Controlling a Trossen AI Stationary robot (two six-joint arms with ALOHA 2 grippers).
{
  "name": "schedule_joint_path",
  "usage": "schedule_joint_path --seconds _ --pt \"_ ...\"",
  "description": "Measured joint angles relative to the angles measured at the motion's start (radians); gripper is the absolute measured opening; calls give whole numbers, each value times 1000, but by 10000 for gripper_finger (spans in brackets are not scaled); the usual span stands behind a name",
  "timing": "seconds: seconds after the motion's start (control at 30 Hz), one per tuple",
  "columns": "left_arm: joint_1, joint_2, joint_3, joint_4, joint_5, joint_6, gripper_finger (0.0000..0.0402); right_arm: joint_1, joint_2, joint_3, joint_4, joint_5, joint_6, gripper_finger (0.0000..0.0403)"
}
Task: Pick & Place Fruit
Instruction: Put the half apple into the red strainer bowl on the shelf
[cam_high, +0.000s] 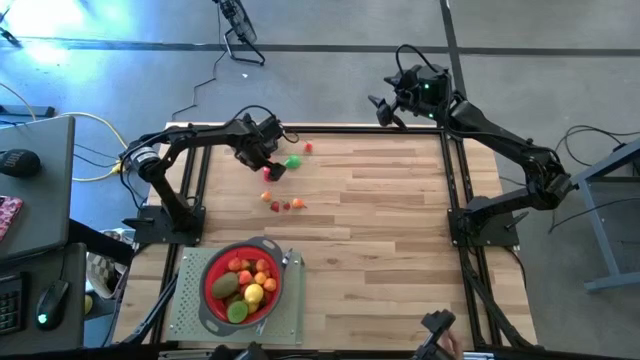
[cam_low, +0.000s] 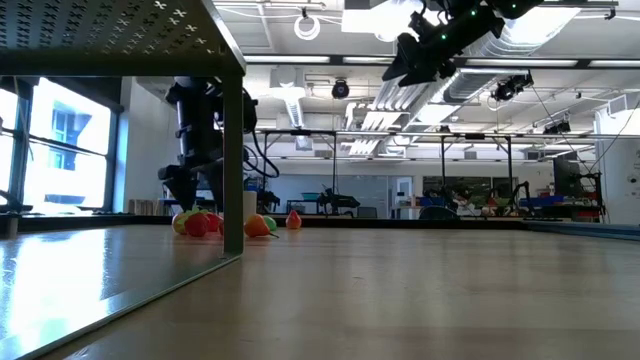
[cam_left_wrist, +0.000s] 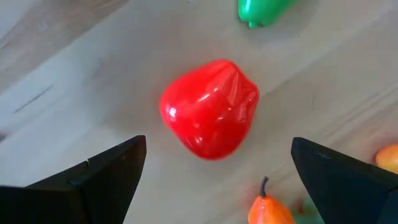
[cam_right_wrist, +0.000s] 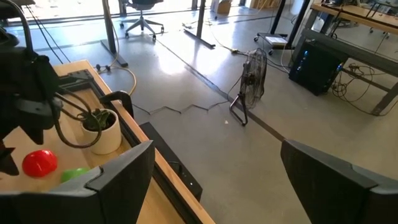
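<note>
**Left pincer spread over the red fruit**

My left pincer hangs with its two fingers spread wide, holding nothing. The red fruit lies on the table between my fingertips, clear of both. From overhead, my own wrist covers most of that fruit, so only a red edge shows at my pincer.

Just past the red fruit lies a green fruit, cut off at the frame edge. On the red fruit's other side an orange pear-shaped fruit with a dark stem is half out of frame, and another orange piece barely shows.

Farther from the red fruit, three small pieces lie close together, and one small red piece sits alone beyond the green one.

Well away from the red fruit stands the red strainer, heaped with fruit; the pile overlaps too much to count.

My right pincer waits off the table's far edge, well apart from the red fruit, fingers wide and empty.
</note>
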Motion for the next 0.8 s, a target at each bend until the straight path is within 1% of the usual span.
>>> schedule_joint_path --seconds 0.1,0.2,0.3,0.37,0.47,0.57,0.8 --pt "2 0 0 -1 -7 32 391 0 0 0 10 0 0 341" --pt "0 0 0 -2 -14 96 391 0 0 0 9 0 -4 341" --pt "-1 0 0 -7 -13 147 391 0 0 0 9 0 -37 341" --pt "-1 0 0 -19 -13 146 391 0 0 0 9 -1 -64 341" --pt "0 0 0 -22 -13 97 391 0 0 0 9 -3 -99 341" --pt "-1 0 0 -21 -13 2 391 0 0 0 8 -3 -111 341" --pt "-1 0 0 -3 -28 -312 391 0 0 0 8 -4 -106 341"
